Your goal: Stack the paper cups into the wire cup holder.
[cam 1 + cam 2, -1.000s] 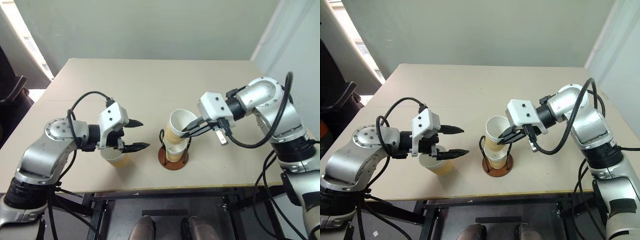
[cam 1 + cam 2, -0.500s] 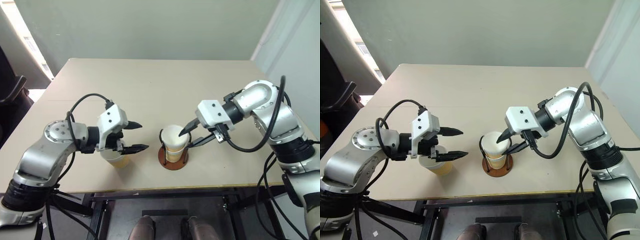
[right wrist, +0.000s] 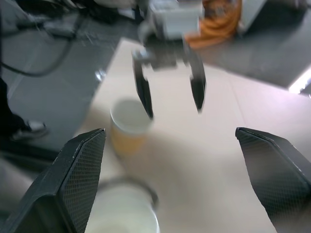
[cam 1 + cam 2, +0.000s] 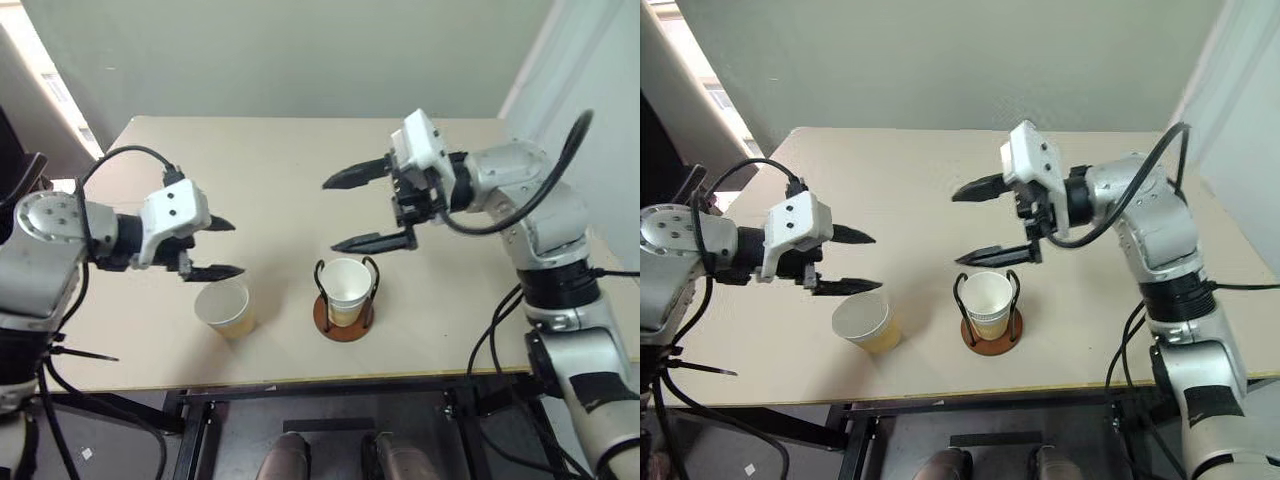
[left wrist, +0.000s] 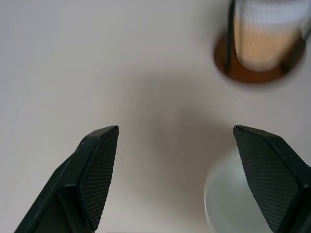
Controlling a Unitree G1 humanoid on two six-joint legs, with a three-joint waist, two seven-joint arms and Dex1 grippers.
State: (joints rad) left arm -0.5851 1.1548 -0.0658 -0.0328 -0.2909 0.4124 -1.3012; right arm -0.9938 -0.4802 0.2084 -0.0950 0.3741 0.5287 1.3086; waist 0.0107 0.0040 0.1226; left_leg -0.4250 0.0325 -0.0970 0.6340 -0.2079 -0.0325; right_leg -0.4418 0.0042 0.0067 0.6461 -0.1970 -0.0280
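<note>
A second ago the right gripper was pinched on the rim of a tilted paper cup above the wire cup holder; now that cup sits nested upright in the stack of cups inside the holder's wire hoops, and the gripper has let go and lifted away. It hangs above and behind the holder, its forearm reaching in from the holder's right and its two black fingers pointing leftward, spread wide apart with nothing between them and nothing touched.

The left gripper has also drawn off, away from the holder and a little higher than before. It now hovers on the holder's left, above and just behind the loose paper cup, fingers aimed toward the holder. Its jaws stand wide, empty, clear of the cup's rim.

That loose cup stands upright on the table, near the holder on its left side and apart from it. The holder itself stands near the table's front edge, its reddish-brown base flat on the surface, with the stacked cups' white rim level with the hoop tops.
</note>
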